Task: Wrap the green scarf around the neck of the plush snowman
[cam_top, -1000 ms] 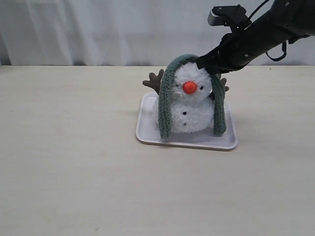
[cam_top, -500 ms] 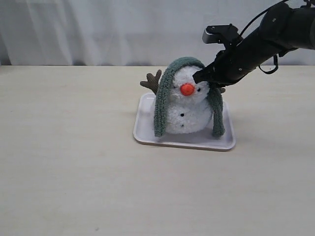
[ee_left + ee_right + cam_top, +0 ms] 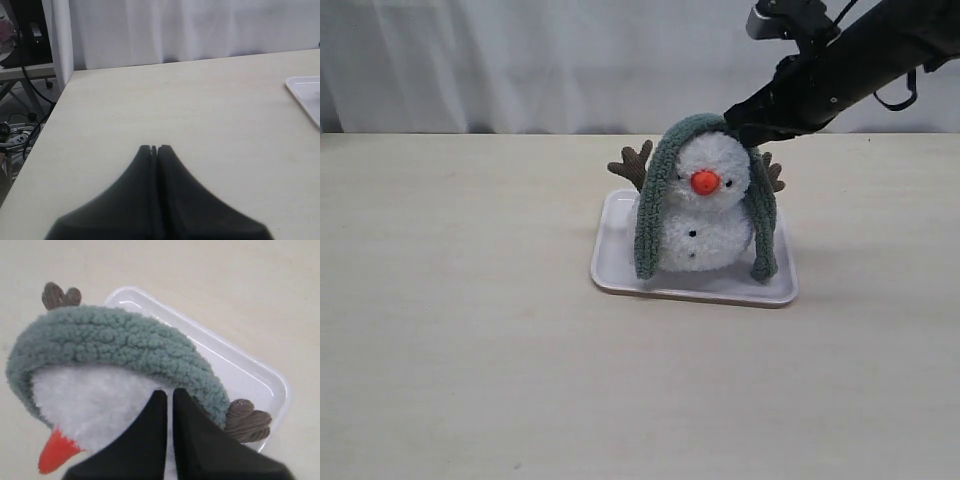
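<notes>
Where my right gripper (image 3: pixel 166 391) hangs: up at the far-right top of the plush snowman (image 3: pixel 705 228), tips right at the edge of the green scarf (image 3: pixel 692 126). Touching or a hair off, I cannot tell.
Right jaws: pressed together, nothing pinched between them.
Scarf: draped over the crown of the head like a hood, not round the snowman's neck (image 3: pixel 706 203). One end hangs down the left side, the other down the right, both reaching down to the white tray (image 3: pixel 612 265).
Snowman: upright in the middle of the tray, facing the near side, orange nose (image 3: pixel 705 182) poking out between the two hanging ends.
Neck: bare at the front, white crease showing just under the nose; the scarf passes it only at the sides.
Branch arms: one (image 3: pixel 632 163) sticks out past the scarf on the left, the other (image 3: pixel 772 172) peeks out on the right, just below my right arm.
Tray: flat on the table (image 3: pixel 470 350), a little right of the middle.
My left gripper (image 3: pixel 153 147): fingers tight against each other, empty, over bare table well left of the tray.
Far side: white curtain (image 3: pixel 520 60) behind the table's edge.
</notes>
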You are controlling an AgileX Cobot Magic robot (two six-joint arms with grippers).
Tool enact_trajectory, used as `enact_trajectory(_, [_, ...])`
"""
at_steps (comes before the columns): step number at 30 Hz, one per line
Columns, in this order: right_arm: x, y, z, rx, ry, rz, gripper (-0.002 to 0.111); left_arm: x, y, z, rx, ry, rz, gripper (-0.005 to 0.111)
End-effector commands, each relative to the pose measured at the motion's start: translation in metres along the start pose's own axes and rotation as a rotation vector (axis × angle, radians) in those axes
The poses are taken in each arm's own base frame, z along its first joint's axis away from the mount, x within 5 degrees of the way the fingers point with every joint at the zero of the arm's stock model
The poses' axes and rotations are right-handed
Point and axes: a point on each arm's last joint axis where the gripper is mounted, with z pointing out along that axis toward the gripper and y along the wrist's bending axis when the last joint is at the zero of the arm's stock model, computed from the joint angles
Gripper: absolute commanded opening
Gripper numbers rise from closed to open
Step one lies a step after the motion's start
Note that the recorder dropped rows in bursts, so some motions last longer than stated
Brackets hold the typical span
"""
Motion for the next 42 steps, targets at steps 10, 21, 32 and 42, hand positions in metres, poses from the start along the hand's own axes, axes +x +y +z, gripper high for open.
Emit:
enact_trajectory(10, [0.006,-0.01,0.012,0.073,0.042,-0.016,0.004,-0.001,0.0,0.0,0.003,-0.012,-0.005,0.0])
enact_trajectory(21, [0.015,-0.012,0.039,0.029,0.094,0.025,0.004,-0.001,0.0,0.0,0.003,-0.012,-0.005,0.0])
enact_trajectory(32, [0.003,0.005,-0.014,-0.004,0.042,-0.025,0.004,-0.001,0.0,0.0,0.003,-0.012,-0.005,0.0])
enact_trajectory(42, [0.072,0.06,-0.16,0.111,-0.387,-0.028,0.004,-0.001,0.0,0.0,0.003,-0.012,-0.005,0.0])
